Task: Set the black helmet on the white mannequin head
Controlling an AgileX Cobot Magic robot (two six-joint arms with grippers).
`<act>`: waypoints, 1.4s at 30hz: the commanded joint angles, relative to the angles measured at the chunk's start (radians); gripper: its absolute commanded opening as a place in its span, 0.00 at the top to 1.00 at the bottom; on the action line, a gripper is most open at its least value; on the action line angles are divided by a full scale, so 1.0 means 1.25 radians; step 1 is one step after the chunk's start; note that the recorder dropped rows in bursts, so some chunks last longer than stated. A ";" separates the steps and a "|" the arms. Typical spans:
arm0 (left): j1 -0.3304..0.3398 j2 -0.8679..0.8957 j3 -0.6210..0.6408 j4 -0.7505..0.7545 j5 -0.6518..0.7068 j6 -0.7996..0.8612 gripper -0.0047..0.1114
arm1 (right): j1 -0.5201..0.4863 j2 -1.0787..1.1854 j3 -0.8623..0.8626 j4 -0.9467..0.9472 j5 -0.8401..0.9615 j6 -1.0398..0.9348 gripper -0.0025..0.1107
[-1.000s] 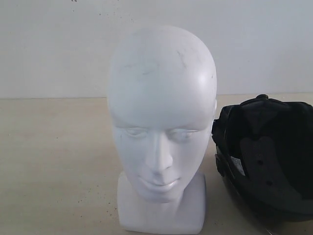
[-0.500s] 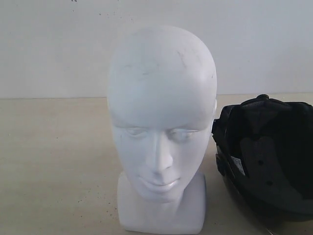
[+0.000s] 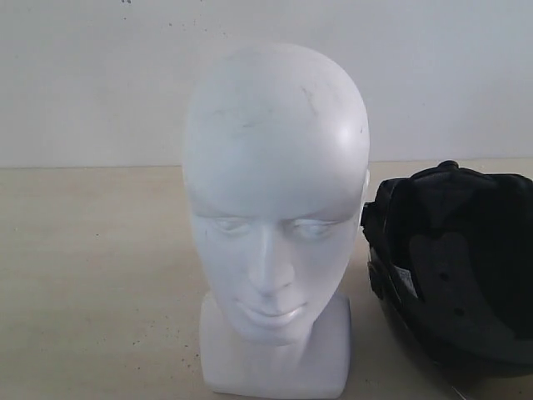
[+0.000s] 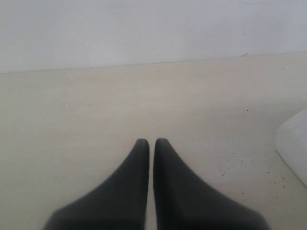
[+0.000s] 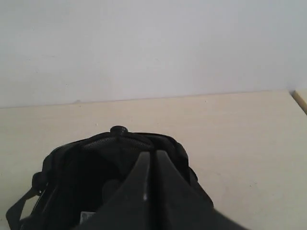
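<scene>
Status: fitting not begun. The matte black open-face helmet (image 3: 454, 267) lies, padded lining exposed, just beside the glossy white plastic mannequin head (image 3: 275, 183), whose crown is bare. Both grippers are clenched on nothing: the right gripper (image 5: 149, 154) on the helmet's side of the head, the left gripper (image 4: 151, 142) near its base.

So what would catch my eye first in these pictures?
The glossy white mannequin head stands upright in the middle of the exterior view, on the pale table, facing the camera, faint dark scuffs on its crown. Close beside it on the right lies the black helmet, its dark padded inside turned toward the camera. In the right wrist view the right gripper, shut, points at that helmet.
</scene>
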 commanded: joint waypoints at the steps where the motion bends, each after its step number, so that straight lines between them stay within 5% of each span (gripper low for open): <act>1: -0.003 -0.003 0.002 0.000 0.000 -0.001 0.92 | -0.005 0.000 0.094 0.002 -0.044 0.074 0.98; 7: -0.003 -0.003 0.002 0.000 0.000 -0.001 0.92 | -0.005 0.000 0.218 0.002 -0.124 0.117 0.98; 25: -0.003 -0.003 0.002 0.000 0.000 -0.001 0.92 | -0.007 0.280 0.226 0.002 -0.246 0.216 0.98; 31: -0.003 -0.003 0.002 0.000 0.000 -0.001 0.92 | -0.139 0.288 0.226 -0.001 -0.228 0.188 0.98; 42: -0.003 -0.003 0.002 0.000 0.000 -0.001 0.92 | -0.146 0.287 0.176 -0.001 -0.208 0.169 0.98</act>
